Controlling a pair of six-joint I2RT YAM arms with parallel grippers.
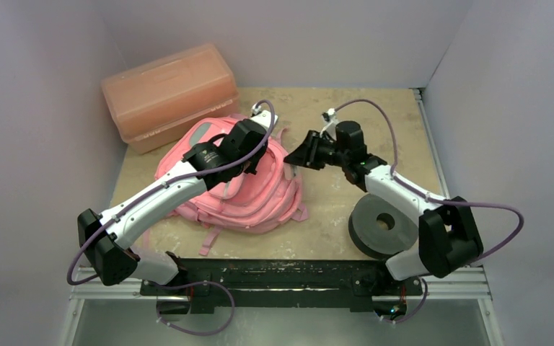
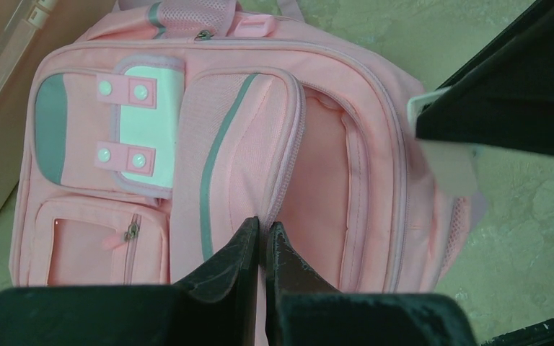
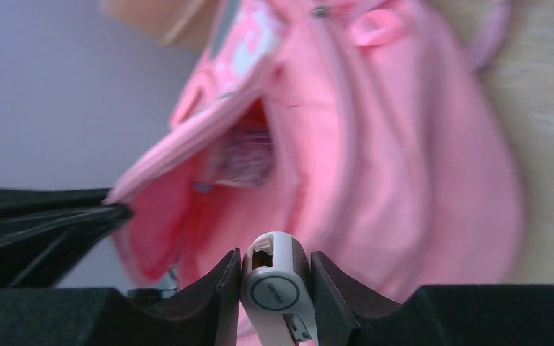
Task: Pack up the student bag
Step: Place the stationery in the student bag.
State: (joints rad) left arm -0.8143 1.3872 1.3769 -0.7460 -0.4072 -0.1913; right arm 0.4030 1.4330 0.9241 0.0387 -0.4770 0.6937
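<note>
One student bag (image 1: pixel 260 202), pink with grey trim, lies flat on the tabletop (image 1: pixel 332 216), left of centre, just beside the orange box (image 1: pixel 169 90). Judged soft, light and floppy: the mouth sags unless held, so the zip edge is the best hold. Left fingers (image 2: pixel 234 259) pinch that edge. Right fingers (image 3: pixel 332 288) clamp a small white gadget (image 3: pixel 274 285) near the opening.

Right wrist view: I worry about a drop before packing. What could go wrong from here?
1. The left pincer holds only a thin fabric edge of the backpack; if it slips, the opening may fall shut.
2. The right pincer grips the small white gadget by its sides, so it might twist out on touching the fabric.
3. The two pincers sit close and could bump.
</note>
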